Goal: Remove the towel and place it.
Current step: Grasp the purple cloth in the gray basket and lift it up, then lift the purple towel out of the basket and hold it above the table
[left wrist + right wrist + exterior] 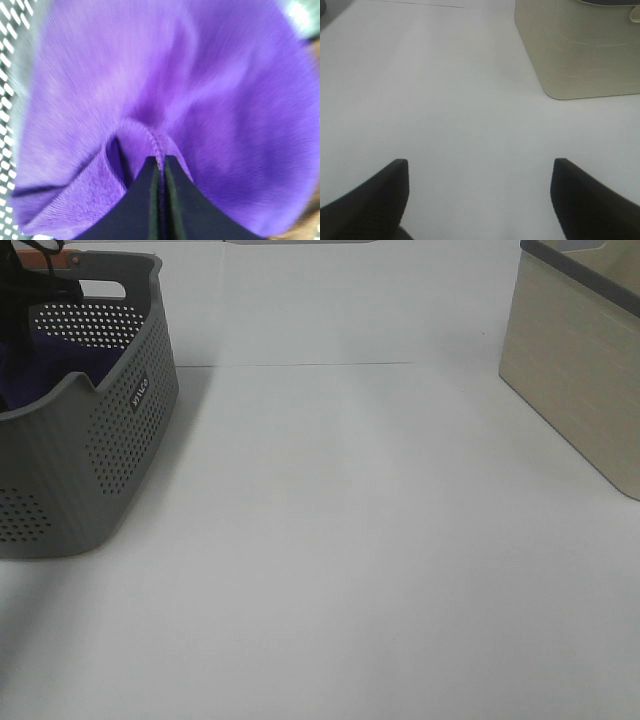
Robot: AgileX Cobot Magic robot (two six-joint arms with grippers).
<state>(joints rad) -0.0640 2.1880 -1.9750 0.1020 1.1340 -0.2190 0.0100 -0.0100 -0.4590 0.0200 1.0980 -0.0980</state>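
Observation:
The purple towel (55,370) lies inside the grey perforated basket (100,470) at the far left of the exterior view. My left arm reaches down into the basket there. In the left wrist view the towel (200,90) fills the frame, and my left gripper (161,165) is shut on a bunched hem of it, jaws nearly touching. My right gripper (480,167) is open and empty above the bare white table; it is out of the exterior view.
A beige bin (585,370) with a dark rim stands at the right and also shows in the right wrist view (580,50). The white table (350,540) spreads between basket and bin. An orange strip (50,258) lies at the basket's far rim.

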